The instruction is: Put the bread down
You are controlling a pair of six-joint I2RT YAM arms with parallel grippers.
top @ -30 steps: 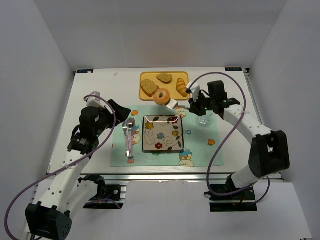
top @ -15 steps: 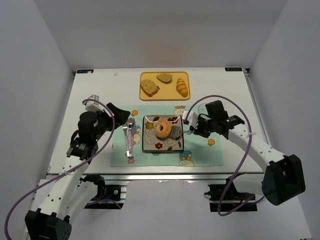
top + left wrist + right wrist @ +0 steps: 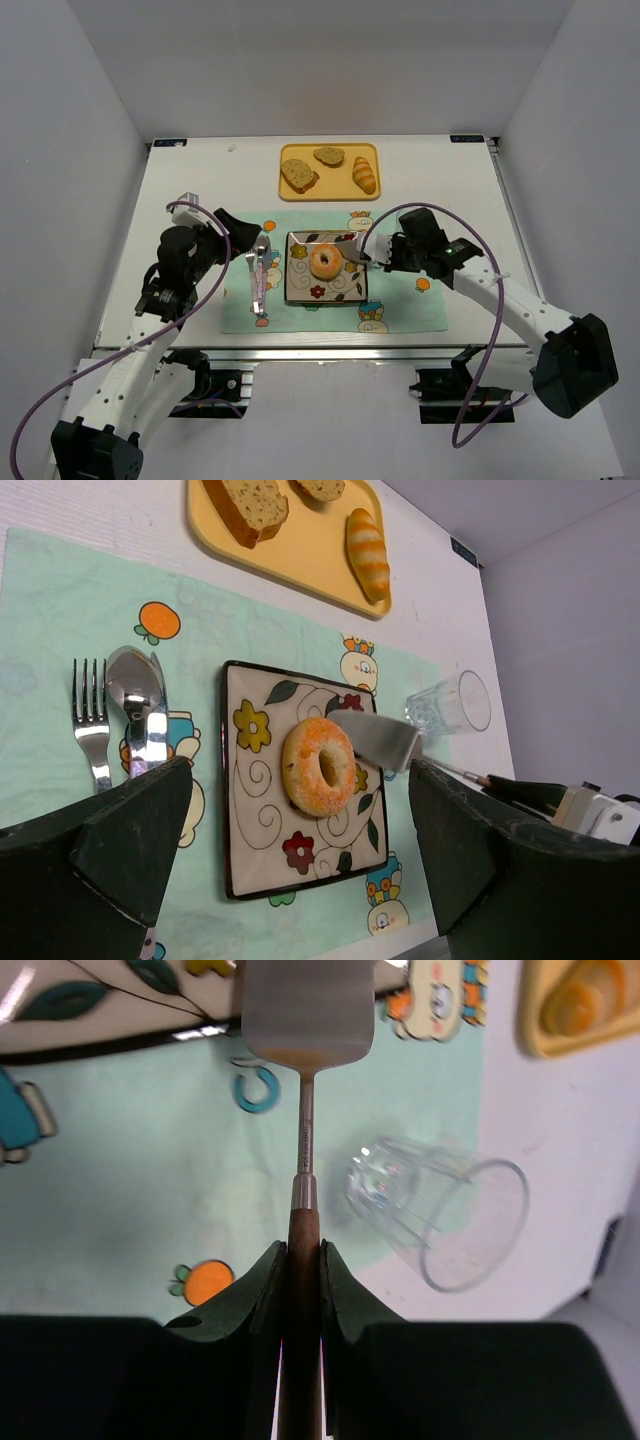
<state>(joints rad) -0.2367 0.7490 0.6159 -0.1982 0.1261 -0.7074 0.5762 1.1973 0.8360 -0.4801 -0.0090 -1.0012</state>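
Bread (image 3: 325, 261) lies flat on the flowered plate (image 3: 296, 292), straight ahead of the right tool (image 3: 390, 253), whose fingers are clamped tight on the wooden handle of a spatula (image 3: 306, 1005). The metal blade reaches over the plate's edge, just beside the bread. A glass (image 3: 440, 1210) stands near the handle. The left tool (image 3: 238, 232) hangs spread wide and empty, with the bread ahead of it.
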